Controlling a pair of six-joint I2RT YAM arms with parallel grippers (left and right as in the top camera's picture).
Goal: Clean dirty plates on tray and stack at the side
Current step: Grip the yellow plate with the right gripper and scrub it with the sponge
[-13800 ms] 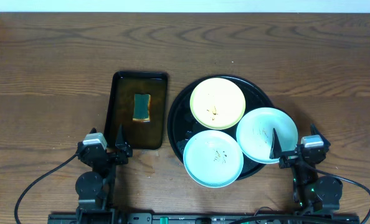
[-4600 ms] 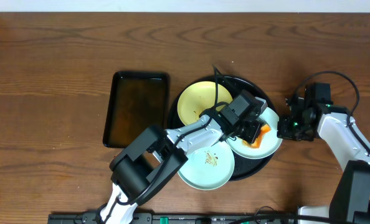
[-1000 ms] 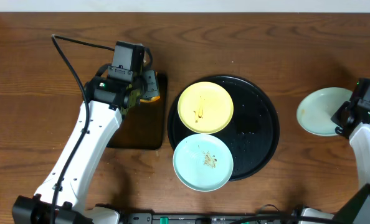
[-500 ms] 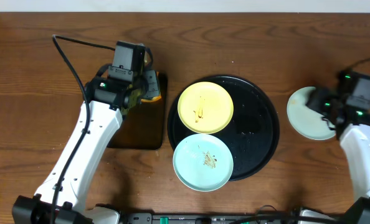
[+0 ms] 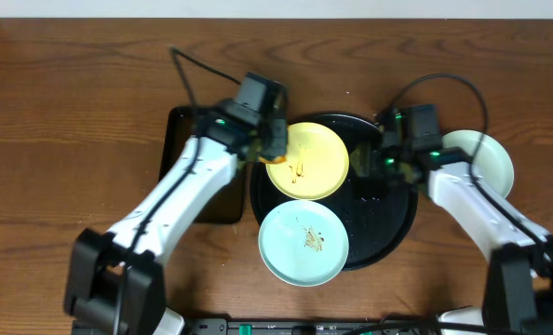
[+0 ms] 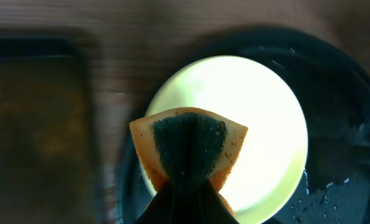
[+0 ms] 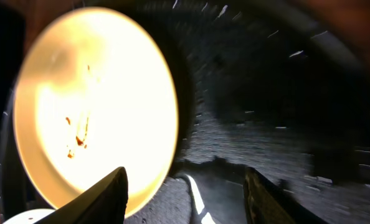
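The black tray point(image 5: 381, 223) holds a pale yellow plate point(image 5: 309, 167) with brown specks and a mint plate point(image 5: 304, 240) with crumbs at its front edge. Another mint plate point(image 5: 495, 163) lies on the table right of the tray, partly hidden by my right arm. My left gripper point(image 5: 263, 140) is shut on an orange and green sponge point(image 6: 188, 146) above the yellow plate's point(image 6: 260, 118) left edge. My right gripper point(image 5: 370, 158) hangs open over the tray's wet middle point(image 7: 266, 93). Its fingers point(image 7: 107, 196) stand wide apart beside the yellow plate point(image 7: 98, 93), holding nothing.
A dark brown rectangular tray point(image 5: 188, 163) lies left of the black tray, partly under my left arm. Both arms reach inward from the front corners, and cables arch above them. Bare wooden table surrounds the trays.
My left gripper carried the sponge from the brown tray to the yellow plate. My right gripper let go of the mint plate on the table and swung left over the tray.
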